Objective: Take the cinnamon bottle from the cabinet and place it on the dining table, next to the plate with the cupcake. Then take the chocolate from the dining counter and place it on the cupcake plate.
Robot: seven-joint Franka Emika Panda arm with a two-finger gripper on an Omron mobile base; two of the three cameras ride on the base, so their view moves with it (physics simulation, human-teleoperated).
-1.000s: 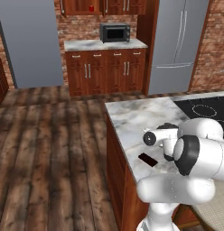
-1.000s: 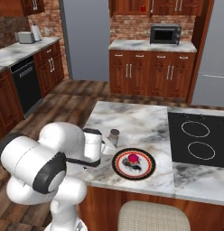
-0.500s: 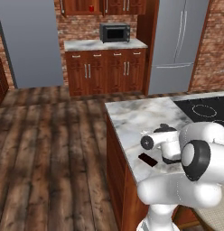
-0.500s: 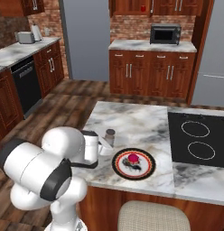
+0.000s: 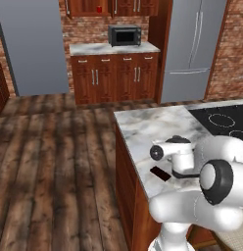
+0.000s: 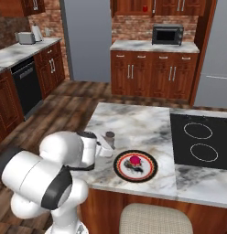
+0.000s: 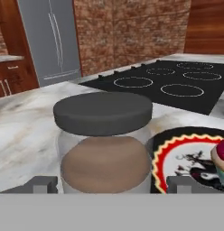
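Observation:
The cinnamon bottle [image 7: 104, 144], a glass jar of brown powder with a dark lid, stands upright on the marble dining counter [image 6: 133, 121]. My gripper [image 7: 112, 184] is open, one fingertip on each side of the bottle, and a gap shows at the right finger. Just right of the bottle lies the red-rimmed plate [image 7: 186, 155] with the cupcake [image 7: 221, 155]. In the right base view the bottle [image 6: 109, 137] stands left of the plate [image 6: 149, 169], with my gripper [image 6: 105, 149] at it. The chocolate [image 5: 160, 173], a dark bar, lies near the counter's front left edge.
A black cooktop [image 6: 200, 139] takes up the right part of the counter beyond the plate. A padded stool [image 6: 154, 219] sits below the counter's near edge. Wood cabinets with a microwave [image 6: 167, 34] and a fridge [image 5: 192, 46] line the far wall.
The jaws have opened and let go of the cinnamon bottle, which now stands on the counter beside the plate. The arm has shifted only slightly.

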